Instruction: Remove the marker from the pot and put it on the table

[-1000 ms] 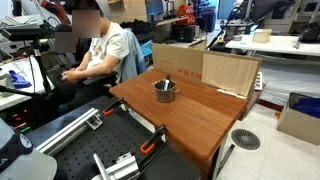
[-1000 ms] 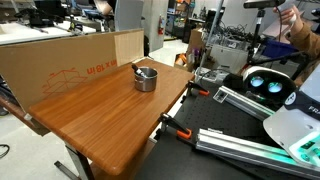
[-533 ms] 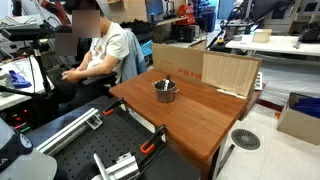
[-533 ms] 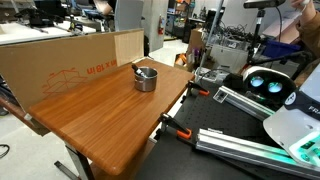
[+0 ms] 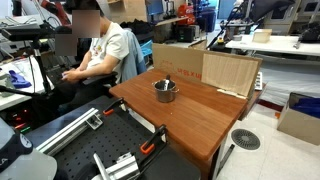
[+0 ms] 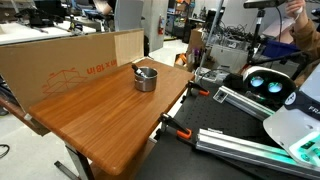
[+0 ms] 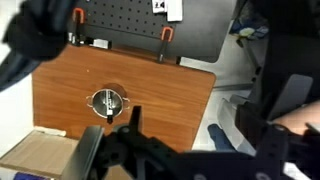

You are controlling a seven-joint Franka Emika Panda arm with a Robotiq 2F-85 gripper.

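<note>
The small shiny silver pot (image 5: 165, 91) stands on the reddish-brown wooden table (image 5: 205, 125). It shows in both exterior views (image 6: 146, 79) and from high above in the wrist view (image 7: 106, 101). The thin white marker (image 6: 140, 69) lies across the pot's rim, one end sticking out; in the wrist view it is a mostly white bar inside the pot (image 7: 107, 99). My gripper (image 7: 180, 150) is only a dark blur at the bottom of the wrist view, high above the table (image 7: 170, 85). Its fingers stand wide apart with nothing between them. It is outside both exterior views.
A cardboard wall (image 5: 230, 72) stands along the table's far edge (image 6: 60, 65). Orange-handled clamps (image 7: 166, 35) grip the edge of a black perforated board (image 7: 130, 20) beside the table. A seated person (image 5: 100, 50) is behind the table. The white robot base (image 6: 265, 85) is to the side.
</note>
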